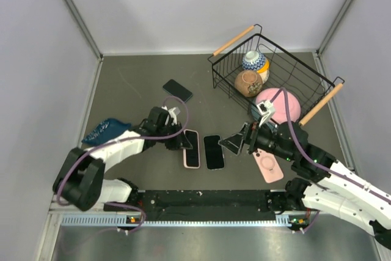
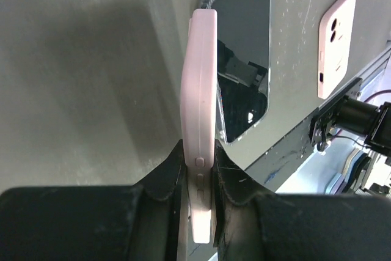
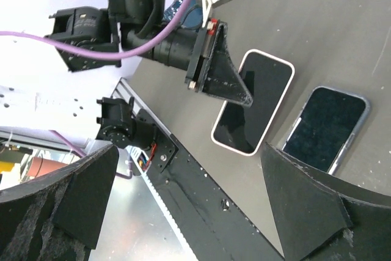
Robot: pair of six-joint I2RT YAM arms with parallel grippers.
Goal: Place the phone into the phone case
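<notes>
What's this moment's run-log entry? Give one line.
left tool: shut on pink case edge | right tool: open, holding nothing | dark phone: flat beside pink case

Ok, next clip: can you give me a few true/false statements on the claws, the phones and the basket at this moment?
1. The left claw is shut on the side of the pink-cased phone. True.
2. The right claw grips the dark phone. False: it is open and holds nothing; that phone lies free beside the pink-cased one.
3. The wire basket is empty. False: a pink bowl and a brown bowl sit in it.
4. A black phone lies alone left of the basket. True.
</notes>
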